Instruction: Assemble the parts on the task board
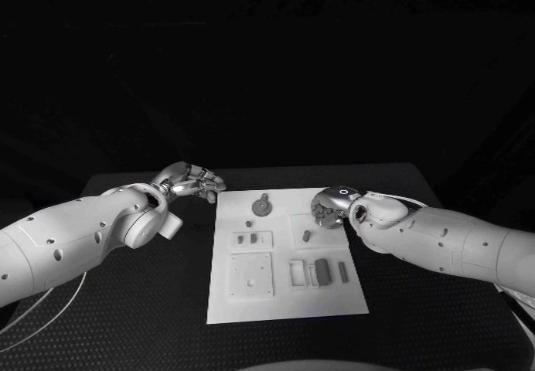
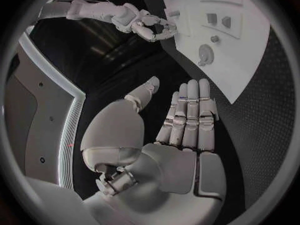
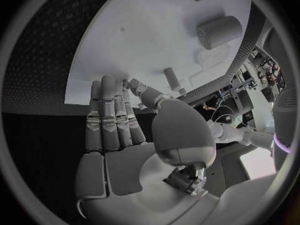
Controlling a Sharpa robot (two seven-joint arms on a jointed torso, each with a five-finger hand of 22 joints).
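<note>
The task board (image 1: 287, 267) lies flat in the middle of the black table (image 1: 134, 309), its parts spread over it. My right hand (image 1: 330, 207) hangs over the board's far right area, fingers partly curled and together, thumb tip near them, holding nothing. My left hand (image 1: 192, 182) sits off the board's far left corner, likewise partly curled and empty. Judgement: the pick is not yet begun; I should descend squarely over one part and close evenly. A small cylindrical peg (image 3: 172, 78) stands just beyond my right fingertips (image 3: 107, 85), not touching; the round part (image 1: 261, 206) lies between both hands.
</note>
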